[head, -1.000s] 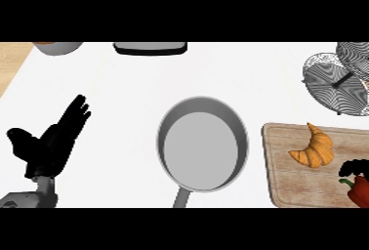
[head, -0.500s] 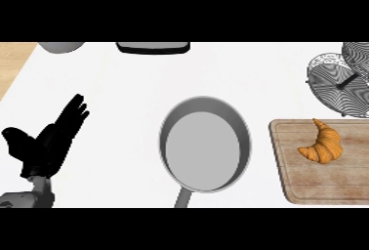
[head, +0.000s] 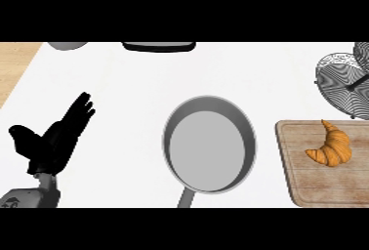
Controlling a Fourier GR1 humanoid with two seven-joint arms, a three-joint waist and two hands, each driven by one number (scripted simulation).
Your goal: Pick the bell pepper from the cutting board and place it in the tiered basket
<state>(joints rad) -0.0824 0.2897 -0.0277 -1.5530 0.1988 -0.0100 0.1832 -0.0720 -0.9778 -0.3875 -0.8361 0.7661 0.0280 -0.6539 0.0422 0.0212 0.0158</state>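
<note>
A grey pan (head: 209,145) sits mid-counter. Left of it, the left hand (head: 52,141) rests with fingers straight and spread, holding nothing. Right of the pan lies the board (head: 306,171), bearing a croissant (head: 331,145) — no pepper shows on it. The wire basket (head: 346,83) stands beyond the board, up-right of the pan.

White counter (head: 130,73), wooden edge (head: 13,58)

Grey frying pan (head: 210,144) mid-counter; croissant (head: 332,147) right; dark tray (head: 158,46) at top.
</note>
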